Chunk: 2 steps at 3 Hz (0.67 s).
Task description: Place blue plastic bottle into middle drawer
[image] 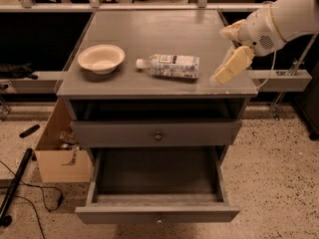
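On the grey counter (149, 31): one clear blue-labelled plastic bottle (172, 65), one cream round bowl (101, 58); one empty, released pincer (223, 55) above its right edge.

the gripper (229, 63), over the right end of the table (149, 29), has its arm (289, 19) cut off by the right edge; print on the blue plastic bottle (172, 65) is too small to read.

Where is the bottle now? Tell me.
In the camera view the bottle lies on its side on the cabinet top, between the bowl at left and the gripper near the right edge.
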### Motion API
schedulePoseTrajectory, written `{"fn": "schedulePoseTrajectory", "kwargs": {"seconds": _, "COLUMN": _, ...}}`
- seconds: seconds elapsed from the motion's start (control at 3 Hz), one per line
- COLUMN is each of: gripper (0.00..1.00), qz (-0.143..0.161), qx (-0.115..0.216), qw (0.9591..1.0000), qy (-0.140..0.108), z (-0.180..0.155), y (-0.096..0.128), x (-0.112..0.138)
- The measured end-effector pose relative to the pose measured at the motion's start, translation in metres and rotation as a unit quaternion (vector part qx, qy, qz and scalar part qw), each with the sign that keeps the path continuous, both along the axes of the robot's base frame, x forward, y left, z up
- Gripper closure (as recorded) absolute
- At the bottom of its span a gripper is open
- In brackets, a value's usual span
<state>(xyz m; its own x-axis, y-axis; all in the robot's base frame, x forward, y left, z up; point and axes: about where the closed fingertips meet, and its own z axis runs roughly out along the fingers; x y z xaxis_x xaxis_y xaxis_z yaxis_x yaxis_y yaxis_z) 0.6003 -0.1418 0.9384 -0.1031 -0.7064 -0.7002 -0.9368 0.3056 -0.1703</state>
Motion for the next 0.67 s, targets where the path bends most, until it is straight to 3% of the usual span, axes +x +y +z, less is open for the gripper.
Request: {"fn": "schedulePoseTrajectory", "kwargs": {"seconds": 0.67, "gripper": 0.0, "qz": -0.002, "qx": 0.04, "qw": 0.9992, "qy": -0.008, "z": -0.027, "y": 0.039, "x": 0.051}}
